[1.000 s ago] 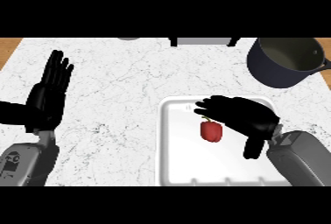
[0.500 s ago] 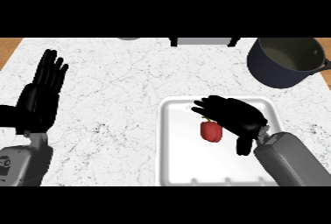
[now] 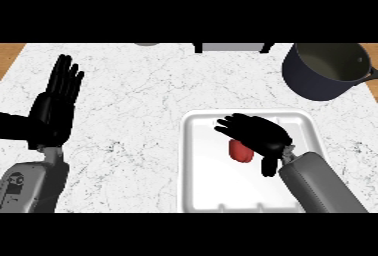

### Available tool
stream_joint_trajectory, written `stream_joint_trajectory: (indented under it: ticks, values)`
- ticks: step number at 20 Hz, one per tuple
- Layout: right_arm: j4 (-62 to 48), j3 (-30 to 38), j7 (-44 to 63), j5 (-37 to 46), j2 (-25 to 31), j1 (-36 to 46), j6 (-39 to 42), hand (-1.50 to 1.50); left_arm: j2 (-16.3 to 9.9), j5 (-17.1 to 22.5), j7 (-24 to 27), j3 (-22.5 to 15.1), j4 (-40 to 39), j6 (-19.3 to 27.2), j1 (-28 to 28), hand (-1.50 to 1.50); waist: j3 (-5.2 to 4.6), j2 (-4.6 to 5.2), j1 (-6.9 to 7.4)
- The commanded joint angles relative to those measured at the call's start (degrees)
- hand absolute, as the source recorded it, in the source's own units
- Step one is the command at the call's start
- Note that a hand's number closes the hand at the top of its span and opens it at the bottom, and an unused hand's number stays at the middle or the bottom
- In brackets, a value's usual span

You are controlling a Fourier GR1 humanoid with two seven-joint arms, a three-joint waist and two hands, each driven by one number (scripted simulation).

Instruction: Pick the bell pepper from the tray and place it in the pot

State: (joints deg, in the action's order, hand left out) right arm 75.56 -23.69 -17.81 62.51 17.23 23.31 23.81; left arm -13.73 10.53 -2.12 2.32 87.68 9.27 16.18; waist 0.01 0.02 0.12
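Note:
A red bell pepper [image 3: 240,152] lies in the white tray [image 3: 203,180] at the lower right of the counter. My right hand [image 3: 256,133] hovers over the tray, just above and to the right of the pepper, its fingers spread and partly covering the pepper's right side. No finger curls round the pepper. The dark pot [image 3: 330,70] stands at the counter's far right corner, mouth up and nothing visible inside. My left hand [image 3: 56,102] rests open at the left edge, fingers up.
The marble counter [image 3: 140,100] spreads between the tray and my left hand. A grey object [image 3: 232,47] and a small round thing [image 3: 147,44] sit at the back edge. Wooden floor shows at the upper left corner.
My right hand has moved left and toward the pepper, now overlapping it. The left hand has shifted slightly up. The pepper lies in the same spot.

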Motion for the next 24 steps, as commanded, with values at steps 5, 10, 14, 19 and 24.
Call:
stream_joint_trajectory:
  ticks: [5, 10, 14, 19, 24]
  values:
    - [-9.6, -4.3, -6.7, 5.0, -5.1, 3.2, -4.0, 1.5, 0.5, -0.9, -1.1, 0.9, -0.7, -0.2, 2.3, 0.0, 0.01, 0.1, 0.32]
    - [-8.5, -5.3, -6.5, 7.6, -8.8, 0.7, -9.2, 1.5, -0.8, 0.0, -1.6, 2.2, 0.4, -2.4, 0.4, 0.0, 0.01, 0.01, 0.19]
    - [-11.5, -4.0, -8.7, 9.5, -7.8, 0.4, -12.9, 1.5, -0.2, 0.4, 0.0, 2.8, -0.3, -3.4, -0.5, 0.0, 0.01, 0.03, 0.26]
    - [-0.3, -4.2, -5.5, 12.4, -6.7, -2.7, -13.2, 1.5, -0.9, -0.2, 0.8, 4.3, -3.8, -3.5, 2.4, 0.0, -0.02, -0.08, -0.52]
    - [9.3, 0.6, 4.3, 10.8, -11.0, -2.9, -7.6, 1.5, -1.1, -0.6, -3.3, 3.7, 1.7, -2.1, 0.2, 0.0, -0.03, -0.34, -0.58]
